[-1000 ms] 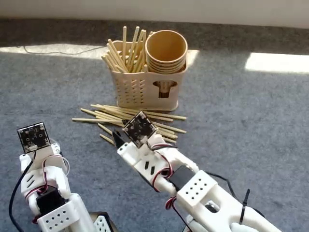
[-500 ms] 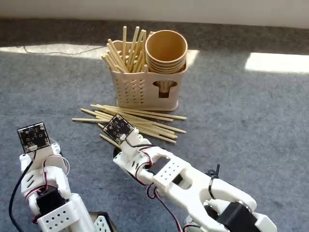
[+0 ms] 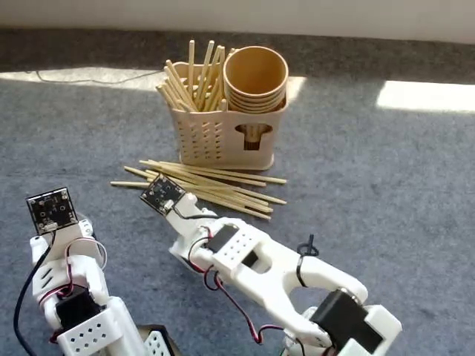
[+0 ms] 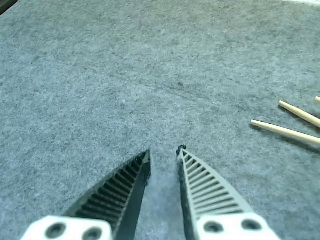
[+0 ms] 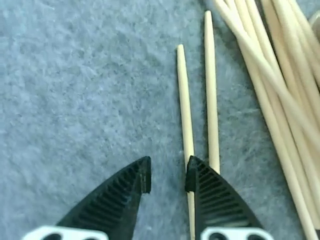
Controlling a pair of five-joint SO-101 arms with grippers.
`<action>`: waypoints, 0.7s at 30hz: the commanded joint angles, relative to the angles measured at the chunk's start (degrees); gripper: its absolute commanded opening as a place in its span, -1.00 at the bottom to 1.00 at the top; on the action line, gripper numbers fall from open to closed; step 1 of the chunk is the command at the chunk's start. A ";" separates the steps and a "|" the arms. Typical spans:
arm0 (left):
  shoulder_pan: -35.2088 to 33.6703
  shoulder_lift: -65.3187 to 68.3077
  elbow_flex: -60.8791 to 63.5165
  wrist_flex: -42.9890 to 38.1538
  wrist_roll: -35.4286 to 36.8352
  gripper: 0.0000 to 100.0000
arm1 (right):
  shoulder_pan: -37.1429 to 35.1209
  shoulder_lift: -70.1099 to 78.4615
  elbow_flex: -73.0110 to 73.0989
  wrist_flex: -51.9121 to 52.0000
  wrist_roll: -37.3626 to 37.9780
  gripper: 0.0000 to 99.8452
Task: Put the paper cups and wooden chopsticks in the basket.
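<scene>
— Grey carpet (image 5: 75, 75), right claw (image 5: 167, 175) narrowly parted, nothing held.
— Two chopsticks (image 5: 184, 100) lie just ahead, one running beside a jaw tip. Light, stiff, slippery I'd guess; pinch mid-length so it doesn't swing.

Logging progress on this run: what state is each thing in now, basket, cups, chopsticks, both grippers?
basket: upright, partly filled.
paper cups: nested, standing in the basket.
chopsticks in basket: on end, leaning, beside the cups.
loose chopsticks: lying flat on the carpet before the basket.
left gripper: fingers open, empty, above carpet.
right gripper: fingers open, empty, by two loose chopsticks.
</scene>
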 commanded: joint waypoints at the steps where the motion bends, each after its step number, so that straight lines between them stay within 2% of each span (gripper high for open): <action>1: 0.92 -0.04 1.10 -0.26 -0.53 -0.81 | 0.48 2.51 -4.62 0.84 -0.26 -0.75; 3: 0.92 -0.04 1.10 -0.26 -0.53 -0.81 | 1.01 4.35 -5.05 0.84 -0.26 -0.76; 8: 0.92 -0.04 1.10 -0.26 -0.53 -0.81 | 1.45 6.11 -5.23 0.84 -0.09 -1.00; 11: 0.92 -0.04 1.10 -0.26 -0.53 -0.81 | 1.45 6.11 -5.23 0.92 0.35 -0.98; 16: 0.92 -0.04 1.10 -0.26 -0.53 -0.81 | 1.54 5.93 -4.88 1.27 7.56 -0.99; 21: 0.92 -0.04 1.10 -0.26 -0.53 -0.81 | 2.95 4.79 -8.22 10.24 7.56 -0.99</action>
